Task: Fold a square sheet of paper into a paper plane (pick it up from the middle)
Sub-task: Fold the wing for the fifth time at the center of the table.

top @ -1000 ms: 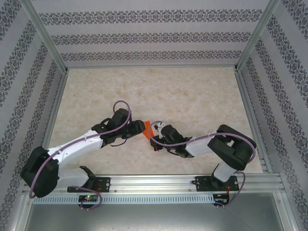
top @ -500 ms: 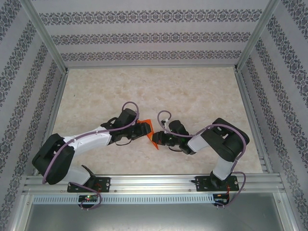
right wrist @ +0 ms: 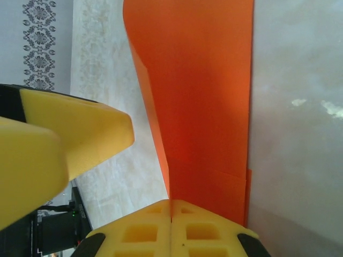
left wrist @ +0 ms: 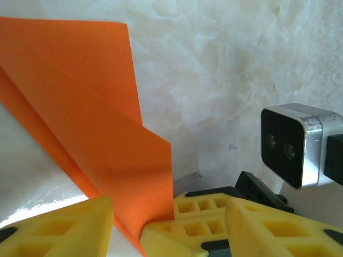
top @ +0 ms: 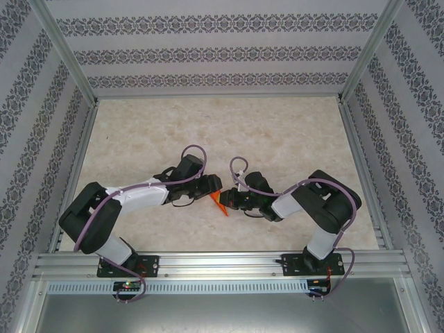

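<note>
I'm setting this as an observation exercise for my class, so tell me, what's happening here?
Two robot arms meet over the middle of the table, working on a folded orange paper. The right gripper is shut on one end of it. The left gripper is open, its fingers on either side of the paper and of the right gripper's fingertips. Layered folds show, but it is not a finished plane yet.

place: robot lab cell | cues: aluminium frame [top: 62, 52], patterned backdrop walls [top: 222, 52], mounting rail [top: 222, 262]
</note>
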Tool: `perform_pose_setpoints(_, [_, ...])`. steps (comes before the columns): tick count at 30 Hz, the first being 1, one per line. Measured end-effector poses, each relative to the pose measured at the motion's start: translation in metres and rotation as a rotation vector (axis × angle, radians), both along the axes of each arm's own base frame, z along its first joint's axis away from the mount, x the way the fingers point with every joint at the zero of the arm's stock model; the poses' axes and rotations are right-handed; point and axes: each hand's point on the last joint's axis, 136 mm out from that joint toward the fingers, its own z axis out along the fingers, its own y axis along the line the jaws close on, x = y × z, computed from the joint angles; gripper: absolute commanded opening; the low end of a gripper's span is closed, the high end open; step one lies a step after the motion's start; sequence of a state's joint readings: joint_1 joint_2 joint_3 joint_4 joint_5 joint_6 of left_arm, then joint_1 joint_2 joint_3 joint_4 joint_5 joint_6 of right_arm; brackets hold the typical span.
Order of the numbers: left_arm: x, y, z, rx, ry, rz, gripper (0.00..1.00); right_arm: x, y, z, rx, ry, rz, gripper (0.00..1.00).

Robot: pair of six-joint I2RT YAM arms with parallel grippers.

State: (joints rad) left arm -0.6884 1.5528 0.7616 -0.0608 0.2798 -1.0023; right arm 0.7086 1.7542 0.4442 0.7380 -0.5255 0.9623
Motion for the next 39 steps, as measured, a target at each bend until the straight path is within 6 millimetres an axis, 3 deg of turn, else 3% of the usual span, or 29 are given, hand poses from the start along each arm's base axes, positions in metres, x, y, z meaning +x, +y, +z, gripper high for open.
perform_pose_setpoints(4, [0.003,-0.004,-0.001,-0.013,-0.009,-0.004,0.58,-0.001,0.0,-0.007,0.014,0.047,-0.002,0.0])
perform_pose_setpoints(16, [0.009,-0.01,-0.021,-0.004,0.008,-0.01,0.57,-0.003,0.002,-0.002,0.036,0.066,0.005,0.25])
perform_pose_setpoints(20, [0.009,-0.011,-0.021,-0.006,0.007,-0.013,0.57,-0.005,-0.002,-0.002,0.007,0.059,0.01,0.26])
perform_pose_setpoints(23, [0.012,-0.014,-0.018,-0.012,0.0,-0.018,0.57,-0.007,-0.004,-0.002,-0.018,0.048,0.018,0.25])
perform_pose_setpoints(27, [0.014,-0.017,-0.013,-0.022,-0.008,-0.024,0.57,-0.007,-0.007,-0.008,-0.058,0.047,0.018,0.11])
perform_pose_setpoints(31, [0.016,-0.019,-0.011,-0.024,-0.017,-0.03,0.57,-0.006,-0.01,-0.012,-0.079,0.047,0.01,0.05])
perform_pose_setpoints(36, [0.015,-0.018,-0.008,-0.02,-0.028,-0.041,0.59,-0.006,-0.01,-0.012,-0.079,0.06,0.001,0.01])
perform_pose_setpoints(39, [0.015,-0.018,0.005,-0.034,-0.058,-0.05,0.6,-0.006,-0.01,-0.013,-0.069,0.084,-0.012,0.0])
